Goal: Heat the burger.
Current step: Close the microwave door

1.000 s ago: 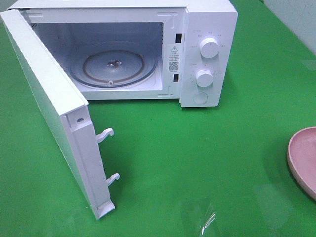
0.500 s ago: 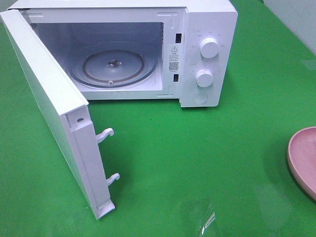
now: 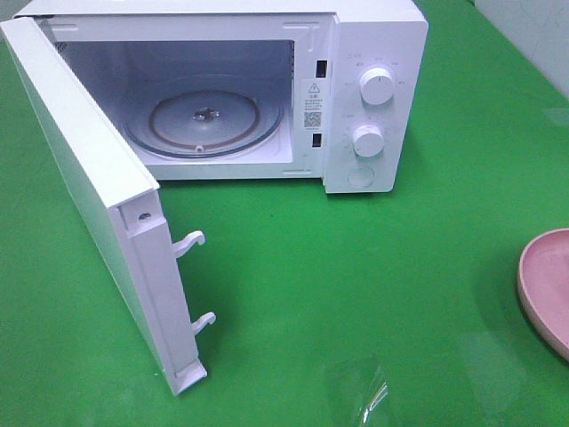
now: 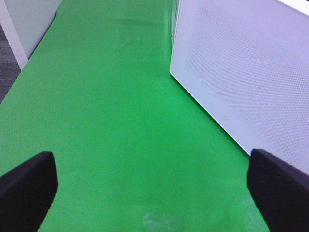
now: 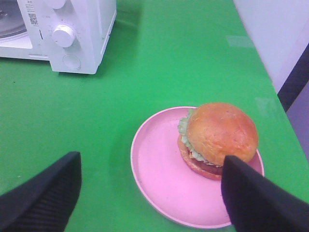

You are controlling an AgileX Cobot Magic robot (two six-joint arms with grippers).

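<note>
Exterior high view: microwave (image 3: 373, 98) door (image 3: 89, 205) swung wide, pink plate (image 3: 544, 286) at table edge.

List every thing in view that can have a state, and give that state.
microwave door: swung wide open
glass turntable: in the cavity, nothing on it
burger: on the pink dish, not gripped
pink dish: on the green table, right of the microwave
left gripper: open, holding nothing
right gripper: open above the dish

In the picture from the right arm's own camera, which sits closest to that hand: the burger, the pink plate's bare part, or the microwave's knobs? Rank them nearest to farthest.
1. The burger, right by one finger of the right hand.
2. The pink plate, under the burger, its bare part between the fingers; too close to the burger to separate surely.
3. The microwave knob, far across the green table.
</note>
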